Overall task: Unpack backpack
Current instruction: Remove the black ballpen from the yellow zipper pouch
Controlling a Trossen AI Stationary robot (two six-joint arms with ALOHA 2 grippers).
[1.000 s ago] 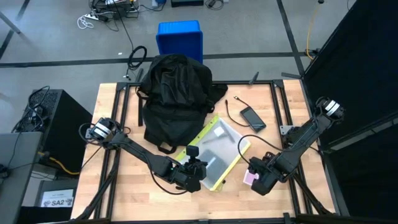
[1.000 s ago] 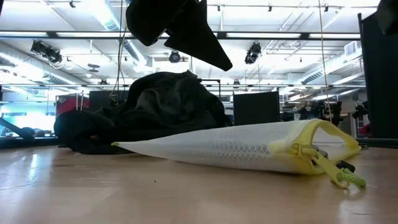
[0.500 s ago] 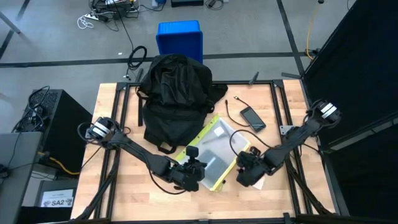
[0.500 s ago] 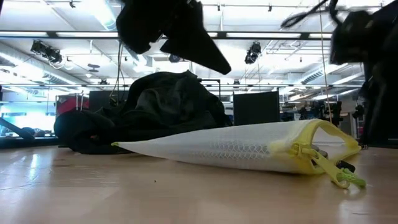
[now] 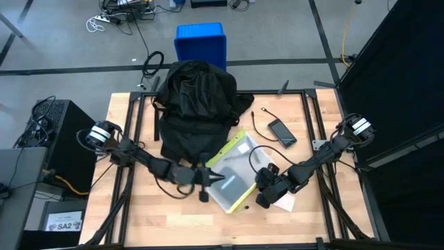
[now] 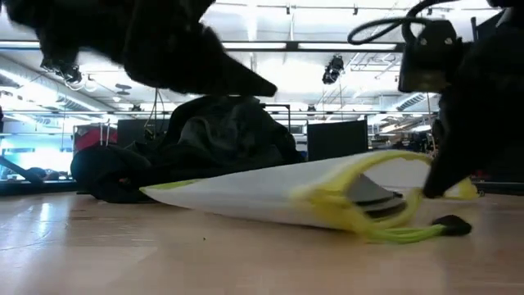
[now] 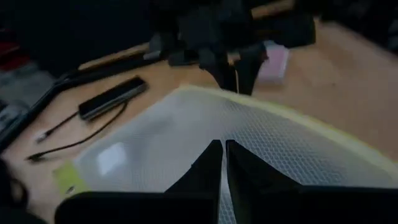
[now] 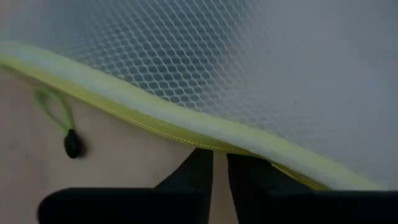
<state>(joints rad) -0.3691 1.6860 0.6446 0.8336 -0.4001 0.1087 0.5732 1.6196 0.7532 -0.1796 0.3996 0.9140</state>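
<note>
Where gripper pinches: pouch edge, blurred.

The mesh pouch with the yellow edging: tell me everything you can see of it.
The mesh pouch is a flat white, translucent mesh envelope with a yellow-green border and a looped pull cord ending in a dark toggle. It lies on the wooden table in front of the backpack, one end raised off the wood. The right gripper, shut, pinches its yellow edge; the left gripper, shut, is above its mesh face.

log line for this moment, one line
left claw: shut, above mesh pouch | right claw: shut on pouch's yellow edge | backpack: behind | phone: on table
</note>
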